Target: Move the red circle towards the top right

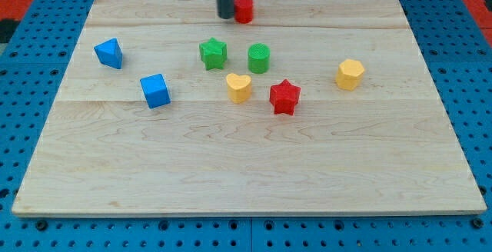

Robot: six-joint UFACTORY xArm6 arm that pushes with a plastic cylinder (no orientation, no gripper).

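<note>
The red circle (244, 9) sits near the view's top edge of the wooden board (246, 160), a little left of centre. My tip (225, 16) stands right against its left side, partly covering it. A red star (284, 97) lies near the board's middle. A green star (213, 53) and a green circle (259, 58) lie below the red circle.
A yellow heart (239, 87) sits left of the red star. A yellow hexagon (350, 74) lies at the view's right. A blue triangle-like block (109, 53) and a blue cube (155, 91) lie at the view's left. A blue pegboard (469, 67) surrounds the board.
</note>
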